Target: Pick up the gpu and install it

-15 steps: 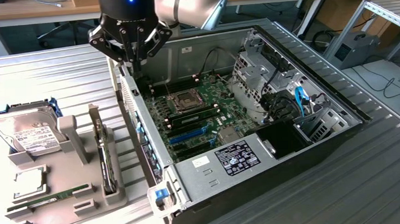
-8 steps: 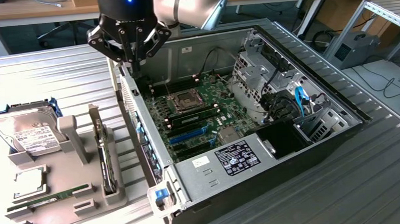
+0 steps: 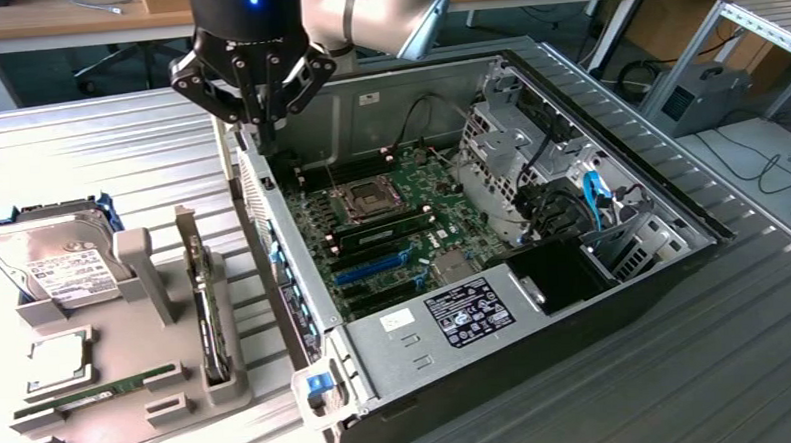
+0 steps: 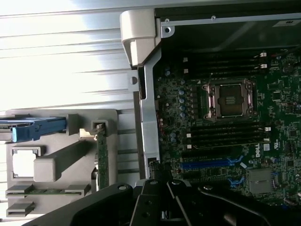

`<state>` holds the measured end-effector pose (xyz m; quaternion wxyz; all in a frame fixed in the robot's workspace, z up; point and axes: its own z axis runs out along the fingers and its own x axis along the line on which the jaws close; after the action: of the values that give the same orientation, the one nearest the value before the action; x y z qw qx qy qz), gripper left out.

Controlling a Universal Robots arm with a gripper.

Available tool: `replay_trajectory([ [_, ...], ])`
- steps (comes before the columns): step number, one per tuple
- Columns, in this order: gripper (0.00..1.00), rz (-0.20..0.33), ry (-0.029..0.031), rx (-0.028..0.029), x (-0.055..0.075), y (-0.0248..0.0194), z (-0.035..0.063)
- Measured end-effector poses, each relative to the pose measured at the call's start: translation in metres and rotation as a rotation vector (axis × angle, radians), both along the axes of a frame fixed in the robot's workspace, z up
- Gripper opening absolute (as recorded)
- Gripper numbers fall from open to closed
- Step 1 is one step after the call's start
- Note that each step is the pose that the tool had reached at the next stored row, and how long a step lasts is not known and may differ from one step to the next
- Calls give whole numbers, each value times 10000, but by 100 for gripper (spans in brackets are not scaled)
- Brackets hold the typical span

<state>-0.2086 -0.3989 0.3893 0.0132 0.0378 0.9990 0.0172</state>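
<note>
Gpu (image 3: 208, 315) upright in grey tray (image 3: 133, 338)

The gripper (image 3: 267, 137) hangs over the far rim of the open computer case (image 3: 375, 373), its fingers (image 3: 263, 122) pressed together with nothing between them. The case lies on its side in the middle of the ribbed metal tabletop (image 3: 99, 144), motherboard (image 3: 396, 231) facing up. Toward the tabletop's edge at the exterior view's left sits a grey holder tray (image 3: 150, 392). The gpu (image 3: 211, 320) stands on edge in the tray's slot nearest the case. Also on the tray are a blue-framed hard drive (image 3: 57, 266), a processor chip (image 3: 57, 361) and a green memory stick (image 3: 96, 390).
</note>
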Motion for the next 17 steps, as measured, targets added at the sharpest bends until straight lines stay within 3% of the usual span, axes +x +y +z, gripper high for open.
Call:
replay_trajectory([
  [17, 11, 0, 0, -1, -45, 0, -5],
])
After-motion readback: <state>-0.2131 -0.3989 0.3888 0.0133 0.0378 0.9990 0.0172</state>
